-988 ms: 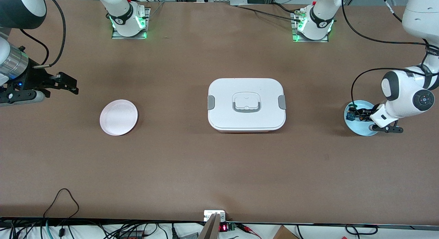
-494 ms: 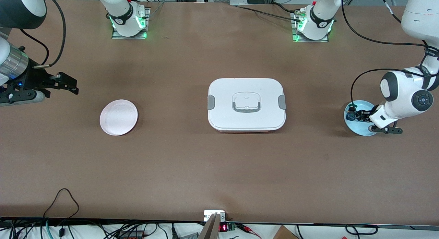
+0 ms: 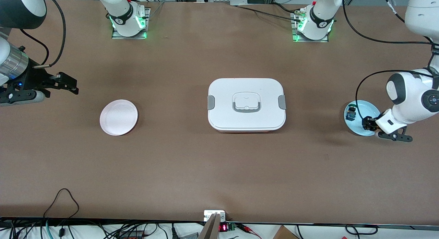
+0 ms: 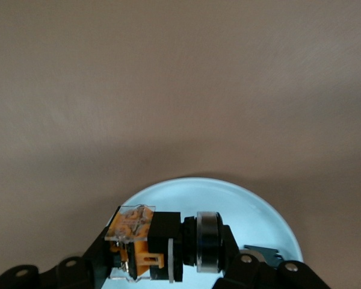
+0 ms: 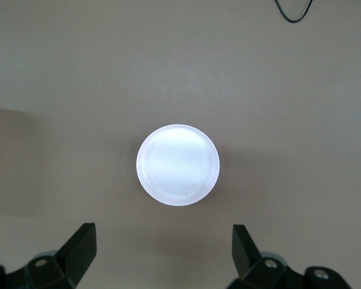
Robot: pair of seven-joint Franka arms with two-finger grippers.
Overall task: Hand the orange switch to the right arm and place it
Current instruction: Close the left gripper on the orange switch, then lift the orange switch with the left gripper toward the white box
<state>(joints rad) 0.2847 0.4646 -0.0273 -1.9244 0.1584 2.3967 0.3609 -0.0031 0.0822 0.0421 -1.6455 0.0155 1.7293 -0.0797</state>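
Where the left arm bends down at the right edge of the front view, the left gripper [image 3: 369, 123] hangs over the round pale-blue plate [image 3: 353, 124], its black linkage fingers clamped on the orange switch [image 4: 159, 245], a small black block with an orange end and a clear tab. Only the left wrist view shows that grip plainly: the switch lies crosswise between the two fingertips at the bottom of that frame, orange end toward lower left, silver-ringed button end toward lower right, with the plate [image 4: 246, 201] under it. From the front, the held piece is a dark speck at the gripper's tip, over the plate's lower right part.

On the same plate, near its upper left rim in the front view, sits a second small switch with a blue-green cap [image 3: 350, 114].

At the left edge of the front view the right gripper [image 3: 67, 84] waits in the air, its slim black fingers [image 5: 78, 250] spread apart and holding nothing. Its wrist view looks down on a round pink-white plate [image 5: 178, 164] at frame centre, bare.

Mid-frame in the front view stands a white rectangular lidded box with grey clasps [image 3: 246, 104], shut.
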